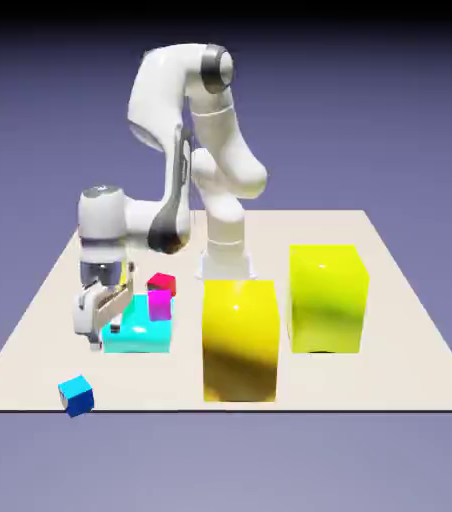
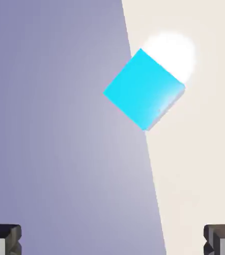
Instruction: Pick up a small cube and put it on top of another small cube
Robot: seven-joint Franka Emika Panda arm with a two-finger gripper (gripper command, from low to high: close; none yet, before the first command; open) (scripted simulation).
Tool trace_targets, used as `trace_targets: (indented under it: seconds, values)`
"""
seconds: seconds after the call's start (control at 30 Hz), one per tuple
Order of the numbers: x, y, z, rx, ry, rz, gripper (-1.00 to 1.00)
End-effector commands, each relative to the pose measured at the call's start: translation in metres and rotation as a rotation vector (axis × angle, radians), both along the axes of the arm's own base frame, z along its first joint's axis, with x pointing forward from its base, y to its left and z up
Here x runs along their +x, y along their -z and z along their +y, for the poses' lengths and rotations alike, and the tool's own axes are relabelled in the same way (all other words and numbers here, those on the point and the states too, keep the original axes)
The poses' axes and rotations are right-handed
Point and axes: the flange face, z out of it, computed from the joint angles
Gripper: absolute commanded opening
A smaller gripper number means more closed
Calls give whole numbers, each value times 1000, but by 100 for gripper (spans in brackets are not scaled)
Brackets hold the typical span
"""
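The small cube [image 1: 75, 395], deep blue with a lighter cyan top, sits at the table's front edge on the exterior view's left, partly over the edge. In the hand view its cyan top [image 2: 143, 89] lies turned like a diamond across the line between table and backdrop, well ahead of the fingertips. My gripper [image 1: 100, 325] hangs open above the table, behind the cube and beside the cyan block. Nothing is between its fingers [image 2: 223, 239].
A large flat cyan block [image 1: 140, 328] lies right beside the gripper, with a small magenta cube [image 1: 159, 303] on or just behind it and a small red cube [image 1: 161, 284] further back. Two big yellow blocks [image 1: 239, 340] [image 1: 328, 298] stand to the exterior view's right.
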Motion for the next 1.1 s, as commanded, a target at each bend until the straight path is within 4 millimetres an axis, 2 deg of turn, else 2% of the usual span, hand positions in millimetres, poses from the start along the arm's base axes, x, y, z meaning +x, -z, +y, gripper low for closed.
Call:
trace_targets:
  seconds: [0.0, 0.27, 0.3, 0.43, 0.47, 0.5, 0.53, 0.67, 0.73, 0.87, 1.07]
  values:
    - [0, 7, -9, 29, 58, 8, 0]
    - [-13, 64, -80, 263, 523, 72, 0]
    - [-13, 64, -80, 263, 523, 72, 0]
    - [-3, 127, -73, 263, 523, 71, 0]
    - [-2, 133, -72, 263, 523, 72, 0]
    - [-2, 133, -72, 263, 523, 72, -100]
    - [-2, 133, -72, 263, 523, 72, -100]
    - [-12, 70, -80, 263, 523, 71, -100]
    - [-13, 64, -80, 263, 523, 72, -100]
    - [-51, 46, -80, 179, 391, 152, -100]
    - [-111, 7, -79, 121, 221, 229, -100]
